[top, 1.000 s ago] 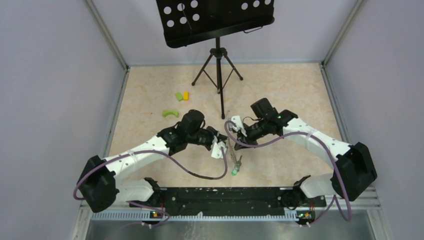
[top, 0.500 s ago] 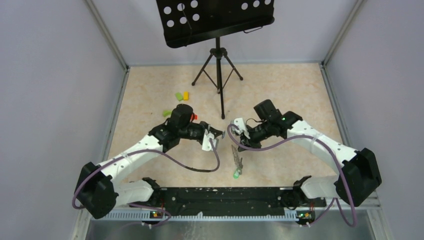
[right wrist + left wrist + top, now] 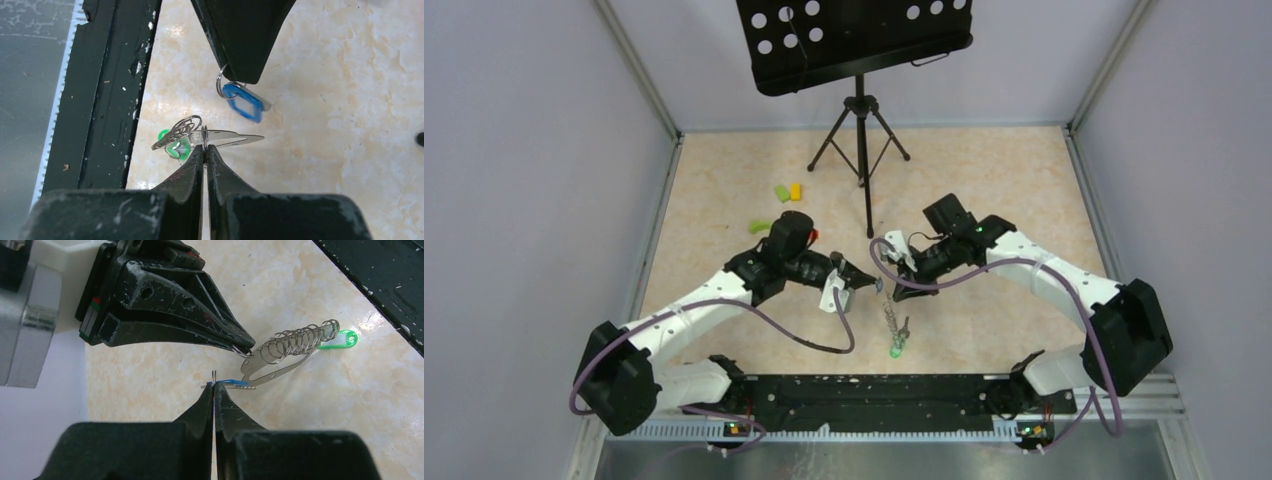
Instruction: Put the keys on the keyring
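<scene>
Clamping the blue-tagged key [image 3: 243, 103] at the tag's ring end, the left gripper [image 3: 214, 389] had its jaws pressed together on it. The right gripper [image 3: 205, 151] pinched the keyring [image 3: 280, 359] by its thin metal edge, at four o'clock from the left tips, just apart. The green-tagged key [image 3: 338, 339] seemed to dangle from it. Everything looked light, stiff and slippery, so flat faces were the best hold.

Beige marbled table [image 3: 984, 180], black tripod stand [image 3: 862, 150] stood towards its far edge, green block [image 3: 781, 193] and yellow block [image 3: 796, 190] lay side by side left of it, another green block [image 3: 760, 226] lay nearer the left edge
</scene>
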Action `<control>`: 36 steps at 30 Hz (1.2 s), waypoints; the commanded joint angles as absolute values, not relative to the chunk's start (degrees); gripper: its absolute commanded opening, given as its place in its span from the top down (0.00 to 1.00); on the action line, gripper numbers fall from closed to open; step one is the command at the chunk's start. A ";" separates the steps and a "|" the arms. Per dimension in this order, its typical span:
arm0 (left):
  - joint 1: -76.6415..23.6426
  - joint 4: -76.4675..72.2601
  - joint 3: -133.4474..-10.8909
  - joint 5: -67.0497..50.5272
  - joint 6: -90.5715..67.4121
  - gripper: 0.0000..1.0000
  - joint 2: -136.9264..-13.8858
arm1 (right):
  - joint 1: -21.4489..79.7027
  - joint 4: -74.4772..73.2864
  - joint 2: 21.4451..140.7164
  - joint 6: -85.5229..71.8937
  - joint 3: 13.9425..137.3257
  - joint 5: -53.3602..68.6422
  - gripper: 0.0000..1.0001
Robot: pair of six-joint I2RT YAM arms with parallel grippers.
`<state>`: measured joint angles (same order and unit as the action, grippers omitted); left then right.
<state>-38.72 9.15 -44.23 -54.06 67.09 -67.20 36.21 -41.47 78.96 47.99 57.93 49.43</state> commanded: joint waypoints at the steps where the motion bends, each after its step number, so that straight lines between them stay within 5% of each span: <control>1: -39.48 10.44 -44.40 -56.72 70.42 1.00 -68.33 | 36.30 -40.27 79.48 49.13 60.63 52.27 1.00; 36: -41.84 9.54 -43.93 -53.67 72.95 1.00 -71.02 | 39.29 -37.44 82.61 47.55 60.65 51.18 1.00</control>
<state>-41.54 10.72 -44.23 -52.45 72.05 -71.68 38.50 -38.24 82.11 47.31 58.65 50.68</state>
